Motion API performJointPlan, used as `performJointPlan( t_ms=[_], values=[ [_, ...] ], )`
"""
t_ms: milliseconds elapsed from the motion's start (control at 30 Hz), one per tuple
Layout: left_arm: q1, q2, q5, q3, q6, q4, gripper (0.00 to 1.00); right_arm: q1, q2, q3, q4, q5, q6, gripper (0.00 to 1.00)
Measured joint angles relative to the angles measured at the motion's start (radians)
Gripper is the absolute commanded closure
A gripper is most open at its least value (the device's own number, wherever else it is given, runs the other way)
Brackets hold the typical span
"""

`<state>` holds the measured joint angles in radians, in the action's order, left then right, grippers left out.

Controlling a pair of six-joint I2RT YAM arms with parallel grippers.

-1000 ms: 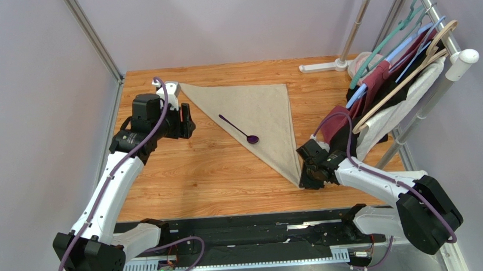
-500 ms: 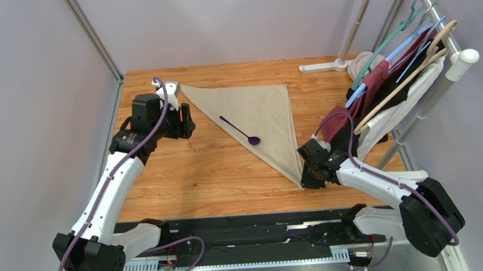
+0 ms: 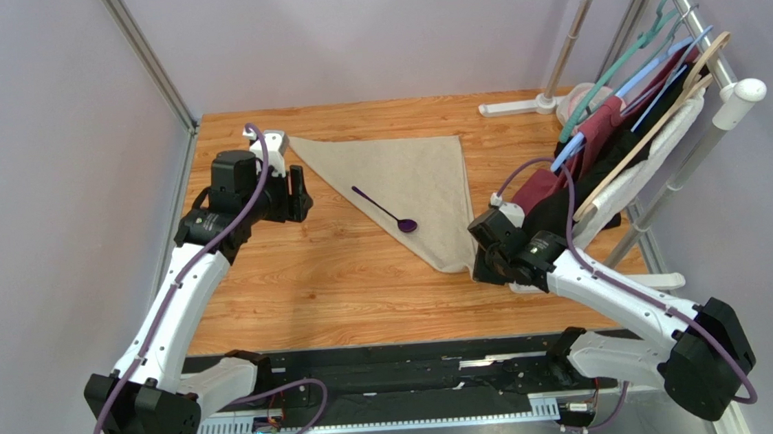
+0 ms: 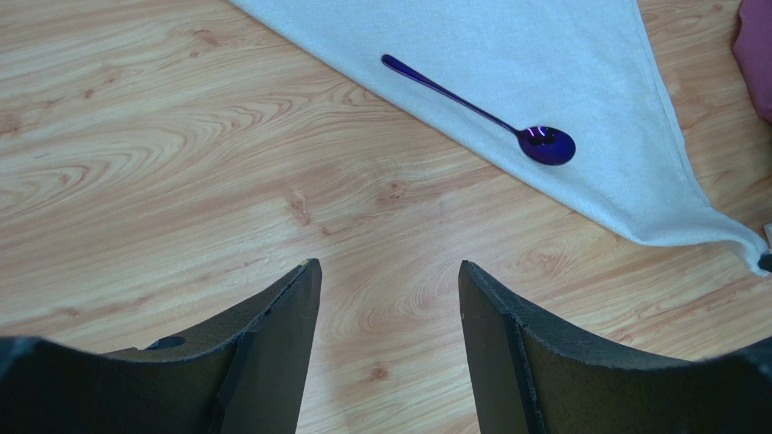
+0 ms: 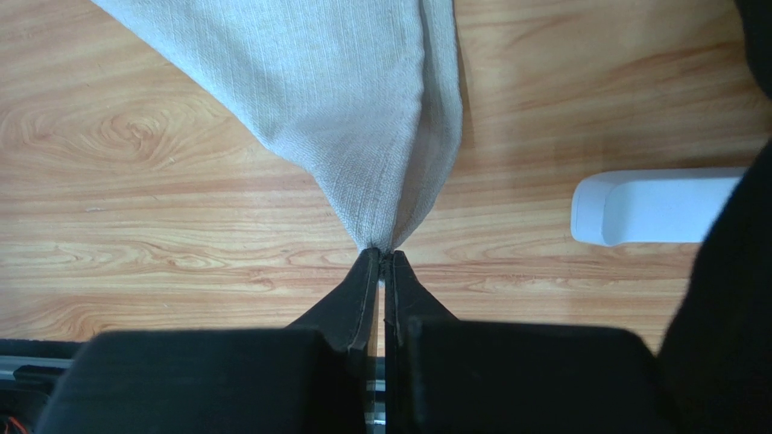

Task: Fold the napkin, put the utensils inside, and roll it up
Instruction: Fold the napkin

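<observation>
Right claw (image 5: 381, 258) is clamped on the napkin's (image 3: 408, 179) 5 o'clock corner; left claw (image 4: 388, 264) gapes wide at the counter's (image 3: 344, 282) 9 o'clock side. Folded triangular, the napkin carries a purple spoon (image 3: 384, 208) along its 7 o'clock edge.

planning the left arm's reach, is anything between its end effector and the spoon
Nothing visible. Only bare wooden table and the edge of the napkin lie between the open left end effector and the spoon, which rests on it.

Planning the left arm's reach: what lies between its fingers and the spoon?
Left wrist view: only bare wooden table, then the napkin, on which the spoon lies.
</observation>
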<state>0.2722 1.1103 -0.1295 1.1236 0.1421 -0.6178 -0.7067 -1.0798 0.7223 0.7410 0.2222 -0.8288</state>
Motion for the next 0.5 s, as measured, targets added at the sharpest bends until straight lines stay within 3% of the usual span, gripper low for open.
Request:
performJointPlan(
  t_ms=[500],
  values=[
    [0.0, -0.013, -0.001, -0.017, 0.0, 0.003, 0.34, -0.013, -0.275, 0.24, -0.147, 0.06, 0.118, 1.0]
  ],
)
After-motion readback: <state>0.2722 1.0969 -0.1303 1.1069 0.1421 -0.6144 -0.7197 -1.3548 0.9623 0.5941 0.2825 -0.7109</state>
